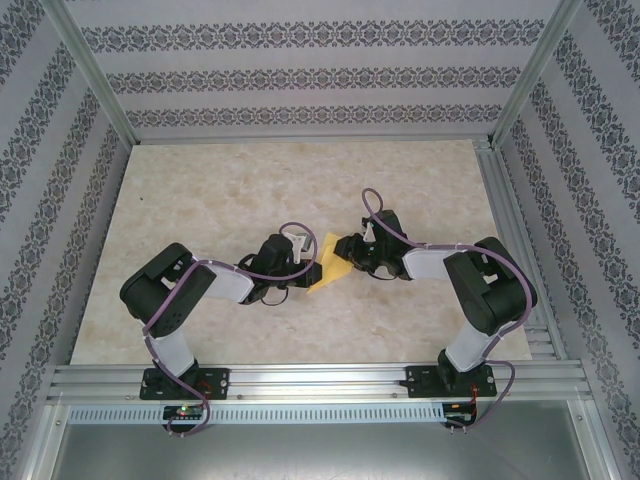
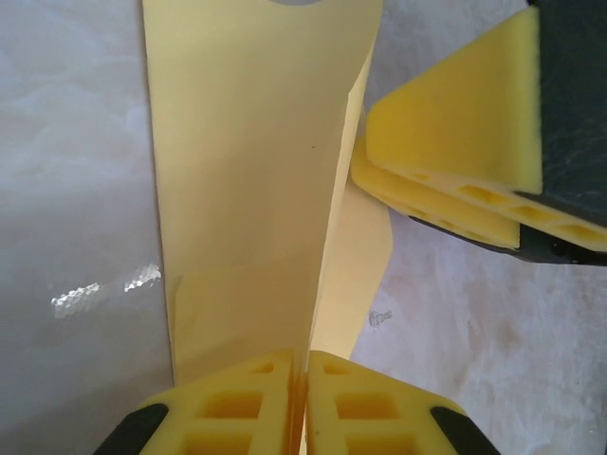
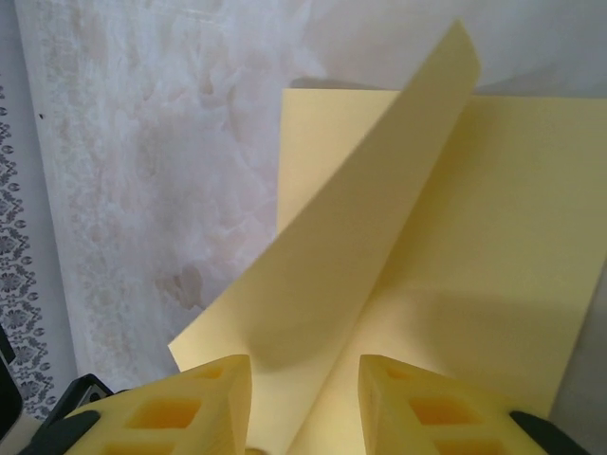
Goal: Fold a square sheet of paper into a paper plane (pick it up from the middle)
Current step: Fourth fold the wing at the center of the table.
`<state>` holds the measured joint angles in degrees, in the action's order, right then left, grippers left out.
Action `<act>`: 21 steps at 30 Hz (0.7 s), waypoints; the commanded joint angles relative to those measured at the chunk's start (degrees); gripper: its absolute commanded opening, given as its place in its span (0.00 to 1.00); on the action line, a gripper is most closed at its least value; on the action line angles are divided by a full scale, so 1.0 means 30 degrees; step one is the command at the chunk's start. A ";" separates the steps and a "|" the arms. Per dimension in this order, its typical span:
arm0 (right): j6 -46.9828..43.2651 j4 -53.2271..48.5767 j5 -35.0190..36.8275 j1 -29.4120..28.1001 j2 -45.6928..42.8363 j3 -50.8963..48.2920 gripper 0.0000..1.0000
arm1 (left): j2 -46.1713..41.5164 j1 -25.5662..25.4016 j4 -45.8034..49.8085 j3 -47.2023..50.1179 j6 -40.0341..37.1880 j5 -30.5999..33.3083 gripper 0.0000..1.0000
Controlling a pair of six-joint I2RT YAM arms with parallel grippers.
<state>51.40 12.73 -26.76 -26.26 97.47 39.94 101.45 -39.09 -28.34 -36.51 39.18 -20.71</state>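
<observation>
Nearest the overhead lens, the left arm base [image 1: 185, 382] and the right arm base [image 1: 447, 378] are seen bolted to the aluminium rail [image 1: 320, 378] at the near edge of the table [image 1: 200, 200].

Left side: the left gripper [image 1: 312, 272] is extended toward the table's centre. Its jaws are pressed together, with one end of the square sheet of paper [image 1: 330, 265] pinched between the yellow pads [image 2: 242, 408]. From that wrist, the sheet is recorded as a long strip. Its long axis runs straight away from the pads, up the frame, and a second layer shows along its right side.

Centre: the sheet is located between the two grippers. Whether it rests on the marble-patterned top cannot be told. Overhead, its long axis is tilted from near-left to far-right, and a narrow corner is pointed at the near edge.

Right side: the right gripper [image 1: 347, 248] is set against the sheet's far-right part. Its jaws are spread, and the sheet is straddled, not pinched. From its wrist, one flap is seen raised off the flat layer. The flap slants from the gap toward the upper right, where its tip is pointed.
</observation>
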 commanded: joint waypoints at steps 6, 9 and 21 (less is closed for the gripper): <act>0.0036 0.0087 0.0704 -0.0328 0.0467 0.0065 0.32 | 0.0164 0.0256 -0.1175 0.0140 0.0511 -0.0274 0.13; 0.0064 0.0020 0.0718 -0.0358 0.0702 0.0102 0.32 | 0.0168 0.0286 -0.1222 0.0144 0.0646 -0.0289 0.13; -0.0106 -0.1583 0.1366 -0.0386 0.1261 0.0513 0.39 | 0.0040 0.0489 -0.1118 0.0159 0.1074 -0.0552 0.19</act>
<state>51.48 11.57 -25.54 -26.92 99.61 40.69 101.49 -38.61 -29.17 -36.49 41.34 -21.02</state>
